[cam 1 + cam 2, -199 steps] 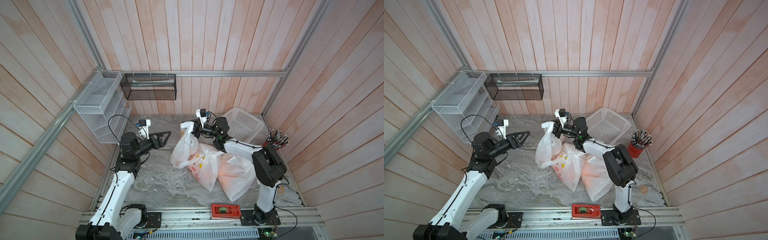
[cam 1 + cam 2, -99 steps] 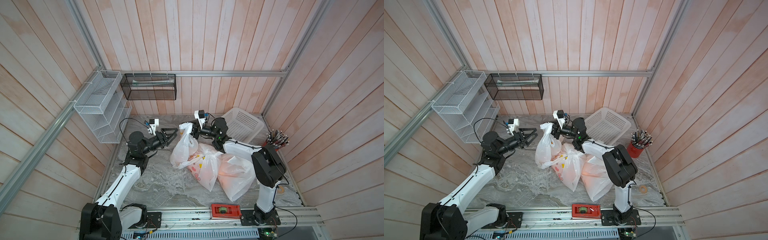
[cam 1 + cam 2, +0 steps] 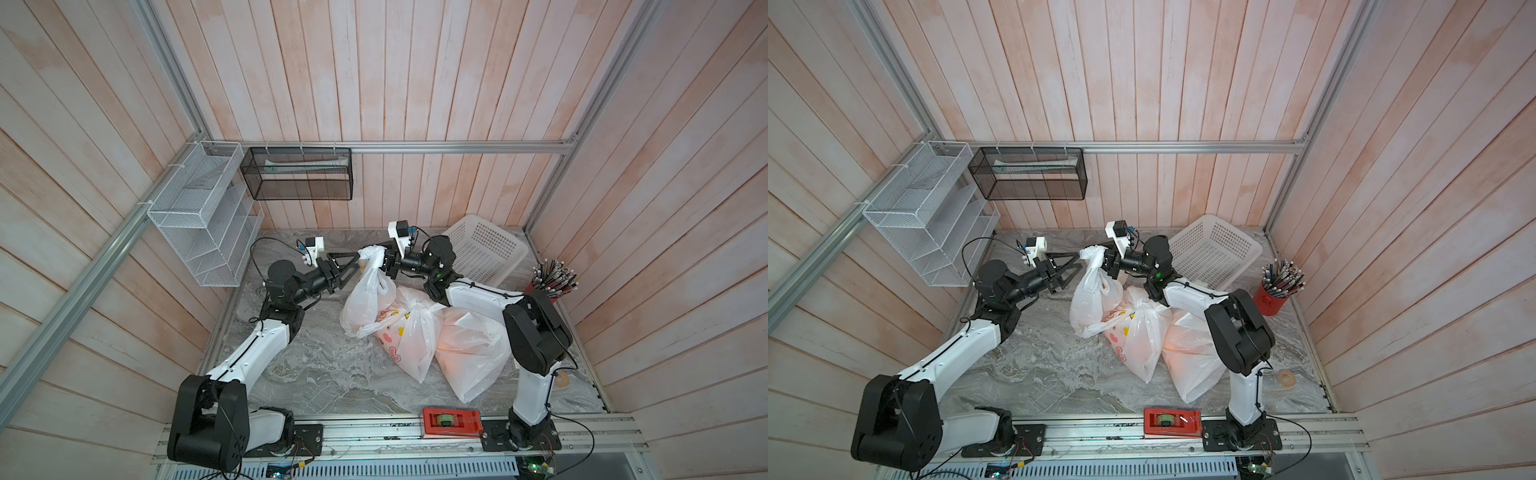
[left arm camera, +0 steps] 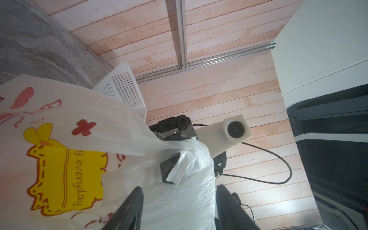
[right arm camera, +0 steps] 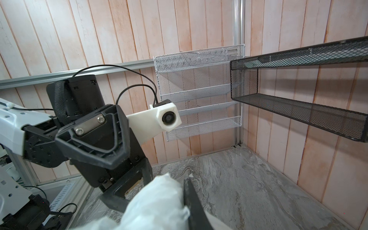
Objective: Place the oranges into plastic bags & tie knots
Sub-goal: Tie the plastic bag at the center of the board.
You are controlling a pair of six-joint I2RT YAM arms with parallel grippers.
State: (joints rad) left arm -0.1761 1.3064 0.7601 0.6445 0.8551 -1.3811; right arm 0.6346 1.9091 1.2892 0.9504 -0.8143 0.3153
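The marble bench [image 3: 324,374] carries three plastic bags. A plain bag [image 3: 469,353] lies toward the front right corner, a printed bag [image 3: 407,340] sits mid-bench, and a lifted bag [image 3: 365,303] stands near the middle of the back edge. The oranges [image 3: 457,349] show only as a warm blush through the film, so they cannot be counted.

The right gripper [image 3: 384,265] is clamped tight on the lifted bag's neck. The bag's long axis runs down from that grip to the bench. The gathered top [image 3: 370,252] (a crumpled white tuft) sticks out past the grip toward the left arm.

The left gripper [image 3: 355,264] faces the right one along the back edge, and the tuft lies straight ahead of it. In the left wrist view its jaws stand part-open on either side of the bunched plastic [image 4: 195,159]. Whether the pads already press on it I cannot tell — film fills the gap.

The left arm is plainly the nearer one for taking the free end.

Several things are hard to make out:
- I cannot tell whether the tuft is a finished knot or only twisted handles.
- The two strap ends are not separable.
- The bag's base may rest on the bench or against the printed bag.
- The right wrist view cuts its own fingers [image 5: 191,201] off at the frame's edge.
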